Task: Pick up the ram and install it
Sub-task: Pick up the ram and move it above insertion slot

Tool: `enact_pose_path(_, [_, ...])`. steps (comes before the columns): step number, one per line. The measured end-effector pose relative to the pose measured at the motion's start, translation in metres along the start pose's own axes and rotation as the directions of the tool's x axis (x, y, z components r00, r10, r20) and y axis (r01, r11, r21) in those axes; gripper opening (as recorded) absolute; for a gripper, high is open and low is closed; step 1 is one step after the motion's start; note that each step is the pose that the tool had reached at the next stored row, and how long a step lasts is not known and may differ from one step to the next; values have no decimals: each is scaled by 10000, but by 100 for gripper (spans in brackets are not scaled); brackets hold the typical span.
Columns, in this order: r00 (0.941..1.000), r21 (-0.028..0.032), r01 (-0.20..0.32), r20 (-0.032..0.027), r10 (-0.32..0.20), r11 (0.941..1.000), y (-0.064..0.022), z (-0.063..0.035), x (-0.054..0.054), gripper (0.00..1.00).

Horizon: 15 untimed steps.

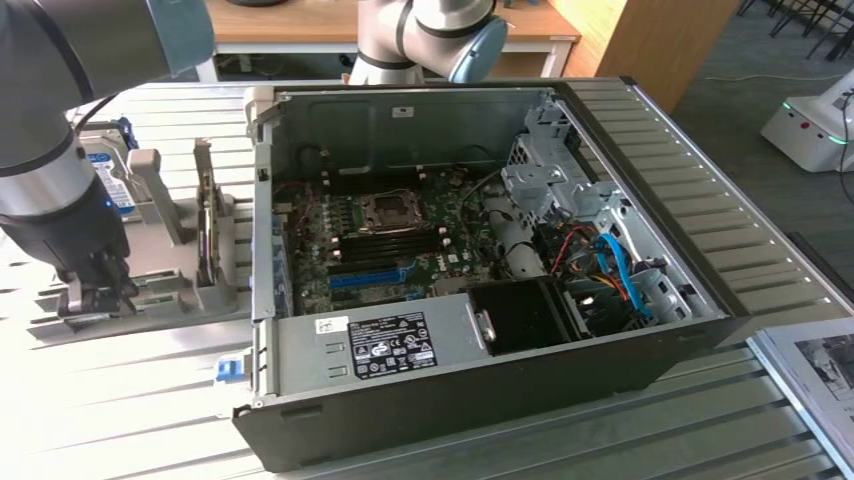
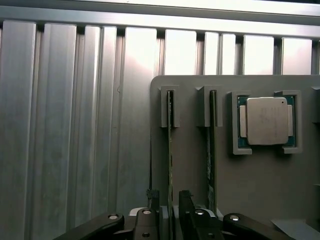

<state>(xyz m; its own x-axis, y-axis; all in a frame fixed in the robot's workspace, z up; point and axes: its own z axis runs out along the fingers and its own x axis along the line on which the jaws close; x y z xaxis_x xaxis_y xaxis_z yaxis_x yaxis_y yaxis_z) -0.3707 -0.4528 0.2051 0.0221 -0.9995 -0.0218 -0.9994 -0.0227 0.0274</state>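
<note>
The gripper (image 2: 169,196) hung with fingers spread astride the ram (image 2: 170,145), which sat on edge in the gray holder (image 2: 190,150) at the exterior view's left; judged light, stiff, fragile, best pinched across its flat faces mid-length.

The grey, thick-limbed robot arm (image 1: 47,150) reaches from its pale, blue-capped base joints (image 1: 420,35) at the far edge of the slatted metal table (image 1: 120,420) across to the edge at the exterior view's left. There a broad grey link crosses overhead and the last segments turn downward, so the wrist points straight at the table. The black pincer (image 1: 96,290) hangs upright and low, near that left edge. In the wrist view its two dark fingertips (image 2: 153,202) stand parted with a narrow gap between them, and black linkage bars splay outward on either side.
</note>
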Motion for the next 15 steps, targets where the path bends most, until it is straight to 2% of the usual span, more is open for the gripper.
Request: enact_pose_path(15, [10000, 1, 0, 1, 0, 10000, -1, 34, 1, 30])
